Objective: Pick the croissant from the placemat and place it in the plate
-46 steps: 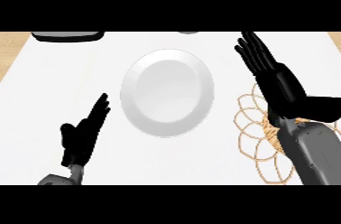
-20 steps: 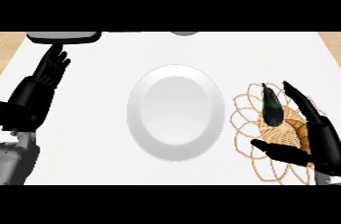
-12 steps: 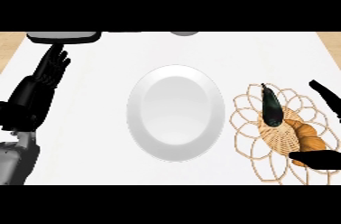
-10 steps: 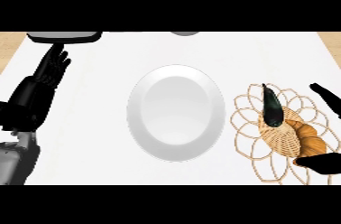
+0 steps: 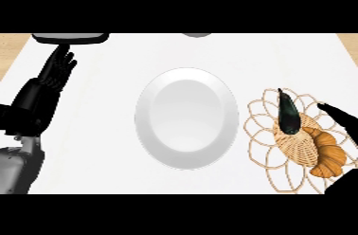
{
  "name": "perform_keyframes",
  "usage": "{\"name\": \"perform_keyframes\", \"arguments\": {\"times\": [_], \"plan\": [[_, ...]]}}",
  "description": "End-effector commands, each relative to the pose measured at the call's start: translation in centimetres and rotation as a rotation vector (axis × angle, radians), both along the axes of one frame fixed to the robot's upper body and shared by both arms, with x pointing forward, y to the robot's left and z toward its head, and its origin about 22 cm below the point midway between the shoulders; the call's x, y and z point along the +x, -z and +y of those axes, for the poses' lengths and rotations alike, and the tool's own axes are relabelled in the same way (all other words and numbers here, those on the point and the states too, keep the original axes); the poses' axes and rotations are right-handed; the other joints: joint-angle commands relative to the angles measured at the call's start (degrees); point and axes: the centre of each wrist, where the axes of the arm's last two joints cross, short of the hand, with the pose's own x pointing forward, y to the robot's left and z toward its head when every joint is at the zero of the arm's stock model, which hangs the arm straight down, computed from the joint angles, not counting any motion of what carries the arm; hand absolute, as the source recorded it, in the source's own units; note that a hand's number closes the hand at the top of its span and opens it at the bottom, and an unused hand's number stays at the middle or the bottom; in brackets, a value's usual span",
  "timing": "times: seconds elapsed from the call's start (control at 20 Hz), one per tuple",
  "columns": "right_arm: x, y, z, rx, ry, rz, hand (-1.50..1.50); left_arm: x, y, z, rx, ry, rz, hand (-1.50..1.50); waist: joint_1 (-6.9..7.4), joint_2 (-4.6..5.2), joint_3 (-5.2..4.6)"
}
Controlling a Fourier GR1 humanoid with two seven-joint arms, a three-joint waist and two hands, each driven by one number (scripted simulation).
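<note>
On the white table point(image 5: 105, 111) we see our right hand point(image 5: 341, 116), fingers spread and grasping nothing, now drawn back off the croissant point(image 5: 327, 153), which lies uncovered on the placemat point(image 5: 269, 134) at four o'clock from the bare plate point(image 5: 186, 118), while our left hand point(image 5: 56, 70) rests open at ten o'clock.

Bright, even light fills the counter point(image 5: 98, 111), with faint shading inside the white plate point(image 5: 186, 118) and no harsh shadows.
</note>
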Motion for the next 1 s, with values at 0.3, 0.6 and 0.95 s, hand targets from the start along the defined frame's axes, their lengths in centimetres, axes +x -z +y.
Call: {"name": "perform_keyframes", "arguments": {"times": [0.3,0.6,0.95], "plan": [[1.9,1.0,2.1,-0.146,0.088,0.076,-1.5,0.1,0.5,-0.5,-0.009,0.001,0.01,0.0,-0.25,0.0,0.11],[2.1,4.3,-1.5,-0.171,0.117,0.169,-1.5,0.8,0.1,0.2,0.004,-0.013,-0.011,0.0,-0.46,0.0,0.13],[3.4,8.2,-2.3,-0.156,0.123,0.205,-1.5,0.8,0.4,-0.8,0.0,-0.01,-0.004,0.0,-0.13,0.06,0.14]]}}
